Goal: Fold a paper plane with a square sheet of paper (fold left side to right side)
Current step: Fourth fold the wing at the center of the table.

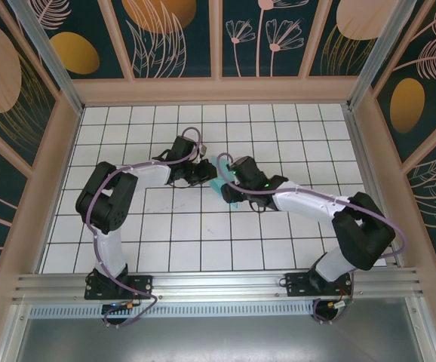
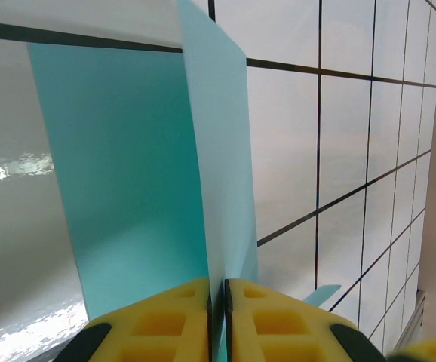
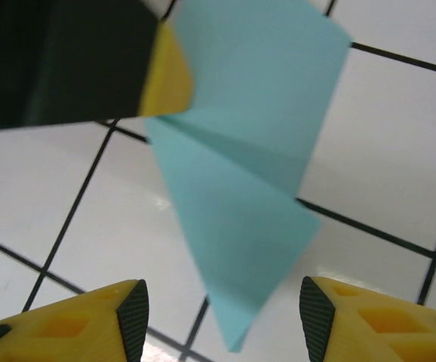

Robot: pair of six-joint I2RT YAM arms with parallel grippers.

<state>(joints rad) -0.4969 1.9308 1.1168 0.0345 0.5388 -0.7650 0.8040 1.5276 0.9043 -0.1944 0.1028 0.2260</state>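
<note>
Folded sheet of paper (image 1: 219, 167) at table (image 1: 203, 234) centre, between both grippers.
Left gripper (image 2: 218, 290) clenched on the sheet's upright flap. Right gripper (image 3: 222, 309) open, fingers wide apart over the pointed end, grasping nothing; the rest of the sheet lies on the gridded surface.

The white table (image 1: 203, 241), ruled in black grid lines, carries the folded light-turquoise sheet of paper (image 1: 219, 164) near its middle, one flap raised
</note>
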